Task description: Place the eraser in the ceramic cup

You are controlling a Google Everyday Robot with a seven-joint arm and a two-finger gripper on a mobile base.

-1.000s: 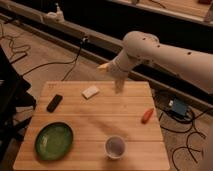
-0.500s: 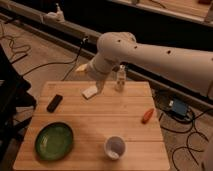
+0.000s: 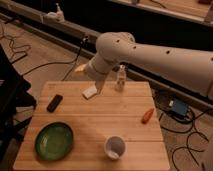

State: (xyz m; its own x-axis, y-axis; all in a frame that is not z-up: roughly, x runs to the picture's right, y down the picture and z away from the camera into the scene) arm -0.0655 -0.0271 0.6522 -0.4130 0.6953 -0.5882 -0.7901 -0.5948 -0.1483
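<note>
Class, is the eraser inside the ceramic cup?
Out: eraser lies on the table, far from the ceramic cup; gripper hovers by the pale block.

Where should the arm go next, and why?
Probably a short sweep left in the view, toward the black eraser. The gripper hangs beside the pale block, which is not the thing to pick up. The eraser lies apart from it, untouched, and is not yet in the white cup.

Wood table [image 3: 95,122] w/ eraser [image 3: 55,102] far-left, pale block [image 3: 90,92] + clear bottle [image 3: 120,79] at back, orange item [image 3: 147,116] right, green plate [image 3: 54,141] & ceramic cup [image 3: 115,147] up front; gripper [image 3: 101,86] high above the block.
</note>
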